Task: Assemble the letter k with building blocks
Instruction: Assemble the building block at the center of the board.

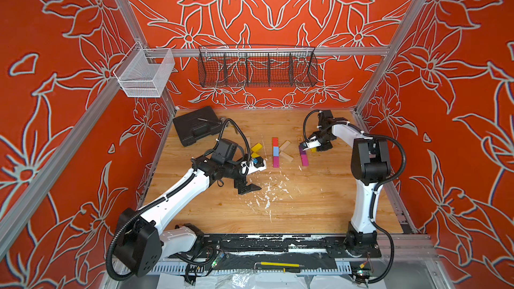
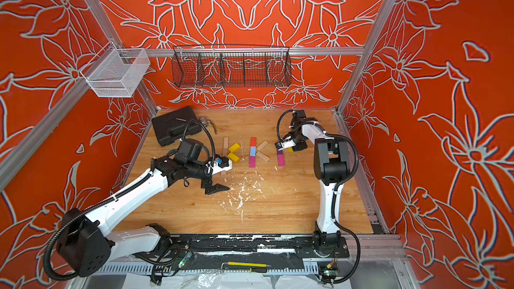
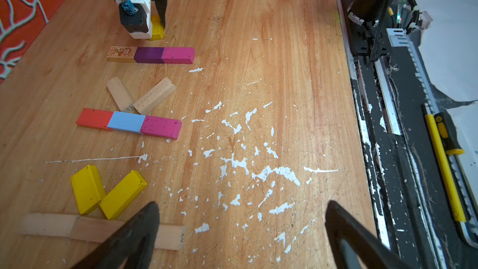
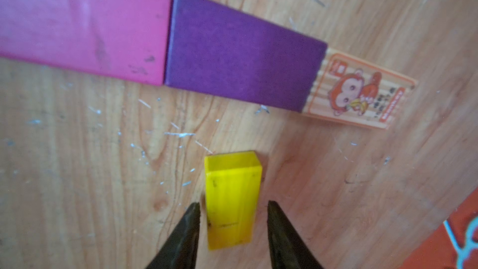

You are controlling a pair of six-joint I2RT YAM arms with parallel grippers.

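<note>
1. Where the wooden table [image 1: 306,204] carries flecks of white paint [image 1: 267,193], the building blocks [image 1: 275,151] lie flat just beyond them, in three groups.
2. Red flowered walls [image 1: 155,1] close the room; a black wire basket [image 1: 257,68] and a white mesh basket [image 1: 144,75] hang on rails.
3. The left gripper [image 3: 242,202] hovers, jaws wide, holding nothing.
4. The right gripper [image 4: 233,203] has narrow jaws around a yellow block [image 4: 231,190], not touching it, near the purple bar [image 4: 243,53].

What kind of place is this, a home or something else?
Probably a robot test cell, not a home: an aluminium frame with flower-printed orange walls, and a left arm and a right arm standing on a base rail by a wooden table.
</note>
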